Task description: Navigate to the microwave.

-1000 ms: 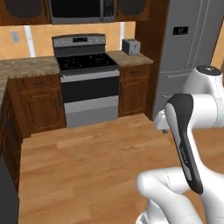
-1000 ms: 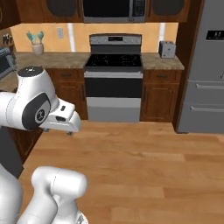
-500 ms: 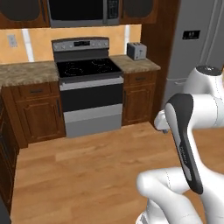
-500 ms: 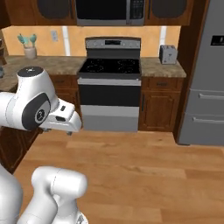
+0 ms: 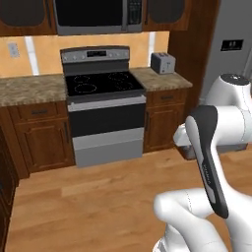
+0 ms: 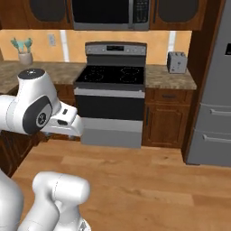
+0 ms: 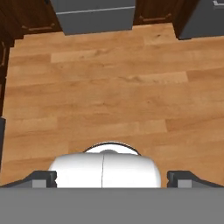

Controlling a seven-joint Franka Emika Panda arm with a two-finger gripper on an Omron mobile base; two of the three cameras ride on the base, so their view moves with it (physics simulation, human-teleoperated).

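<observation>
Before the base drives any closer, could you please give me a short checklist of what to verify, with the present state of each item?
1. Microwave in sight, mounted above the stove: ok.
2. Base roughly facing the microwave; it sits near the middle of the right base view: ok.
3. Wood floor between base and stove free of loose things: ok.
4. Room beside the fridge on the right: ok for now.
5. Gripper carrying nothing, fingertips wide apart over the floor: ok.
6. Close enough to the microwave: cannot tell, floor remains ahead.
</observation>
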